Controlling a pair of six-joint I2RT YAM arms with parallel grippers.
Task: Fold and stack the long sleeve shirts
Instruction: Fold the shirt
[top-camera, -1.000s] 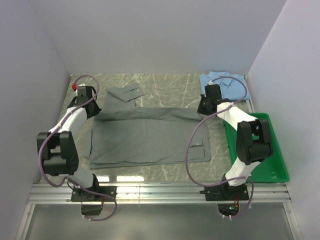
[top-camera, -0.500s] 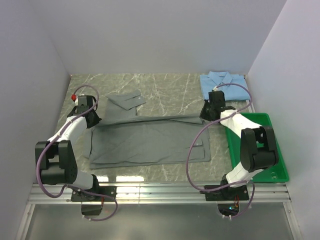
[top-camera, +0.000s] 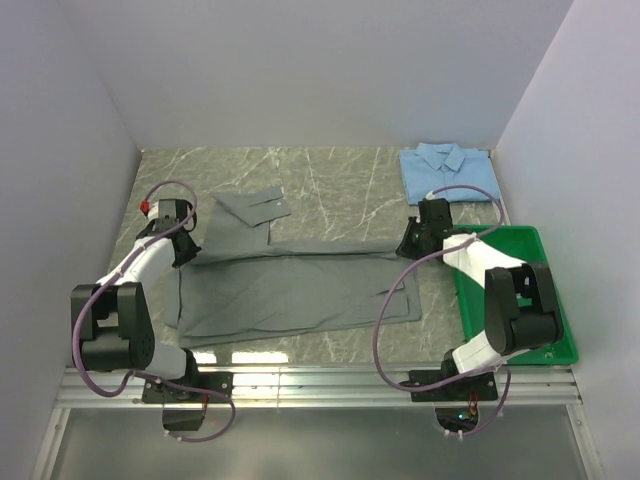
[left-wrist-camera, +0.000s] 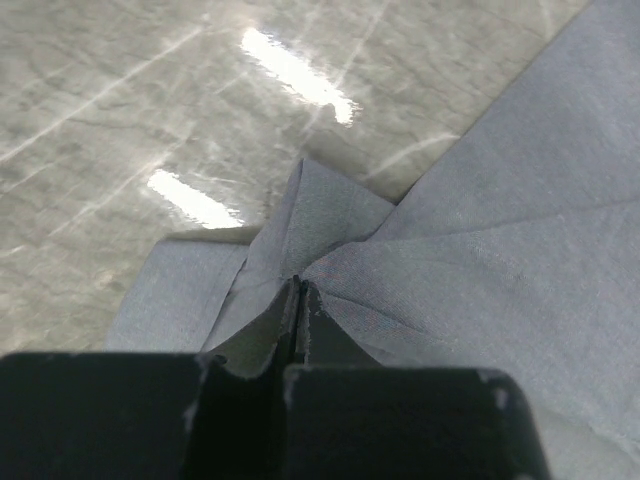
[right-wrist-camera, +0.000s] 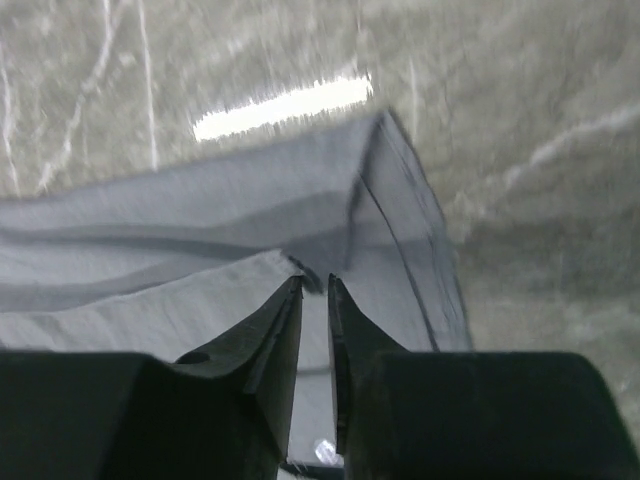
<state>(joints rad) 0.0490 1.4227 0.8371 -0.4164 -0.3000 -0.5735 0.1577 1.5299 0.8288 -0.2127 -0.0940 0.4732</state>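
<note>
Bright, even overhead light; soft shadows. Glare streaks on the table (left-wrist-camera: 100, 120) in both wrist views. Right wrist view blurred across the grey shirt (right-wrist-camera: 200, 220).

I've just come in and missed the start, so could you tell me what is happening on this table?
Two robot arms are folding the grey shirt, which is spread on the marble table. The left gripper is shut on a pinch of cloth at its left side. The right gripper sits at its right edge with jaws slightly parted. The light blue shirt lies folded in the far right corner, just beyond the green tray.
</note>
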